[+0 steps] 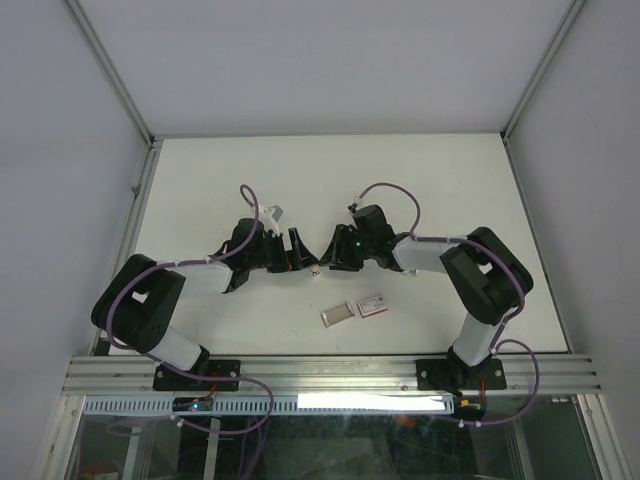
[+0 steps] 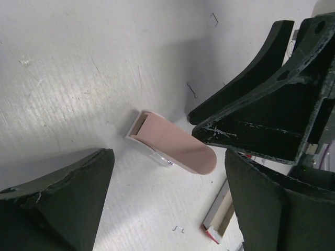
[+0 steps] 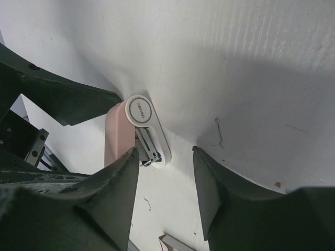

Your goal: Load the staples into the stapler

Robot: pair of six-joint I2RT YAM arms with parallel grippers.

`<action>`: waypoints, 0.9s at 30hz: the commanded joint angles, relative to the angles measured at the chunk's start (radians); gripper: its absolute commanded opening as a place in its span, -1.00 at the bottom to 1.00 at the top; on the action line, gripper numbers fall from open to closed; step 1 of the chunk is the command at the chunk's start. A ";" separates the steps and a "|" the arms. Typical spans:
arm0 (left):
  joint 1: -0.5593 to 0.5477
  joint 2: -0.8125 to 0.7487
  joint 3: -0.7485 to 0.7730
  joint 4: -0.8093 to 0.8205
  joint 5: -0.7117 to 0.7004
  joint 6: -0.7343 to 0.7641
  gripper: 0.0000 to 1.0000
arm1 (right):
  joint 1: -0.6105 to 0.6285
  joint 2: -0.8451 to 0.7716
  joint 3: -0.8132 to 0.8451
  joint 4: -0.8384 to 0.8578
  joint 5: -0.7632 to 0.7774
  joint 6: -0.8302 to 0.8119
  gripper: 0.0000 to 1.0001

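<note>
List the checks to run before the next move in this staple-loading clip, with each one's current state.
1. Stapler within reach: ok. The stapler lies on the table between both grippers.
2. Left gripper open: ok. Its fingers stand apart on either side of the stapler.
3. Right gripper open: only partly, and closing. Whether one finger touches the stapler: cannot tell.
4. Staples in hand: not ok. Neither gripper holds any.
5. Supply located: ok. The staple box and grey tray lie side by side on the table, apart from the stapler.
6. Stapler magazine open: cannot tell.
</note>
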 commanded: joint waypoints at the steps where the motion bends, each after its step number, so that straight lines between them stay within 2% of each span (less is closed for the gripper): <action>1: 0.012 -0.055 -0.046 0.102 0.063 -0.091 0.77 | 0.008 -0.036 -0.029 0.003 0.002 0.018 -0.13; 6: 0.009 -0.073 -0.104 0.163 0.095 -0.157 0.75 | 0.008 -0.045 -0.057 0.045 -0.037 0.041 -0.36; 8: 0.005 -0.076 -0.121 0.185 0.106 -0.175 0.75 | 0.008 -0.042 -0.063 0.066 -0.053 0.046 -0.38; 19: -0.010 -0.032 -0.115 0.256 0.140 -0.197 0.73 | 0.008 -0.021 -0.060 0.114 -0.103 0.063 -0.23; 27: -0.011 -0.013 -0.115 0.278 0.151 -0.201 0.73 | 0.008 0.005 -0.060 0.155 -0.125 0.083 -0.21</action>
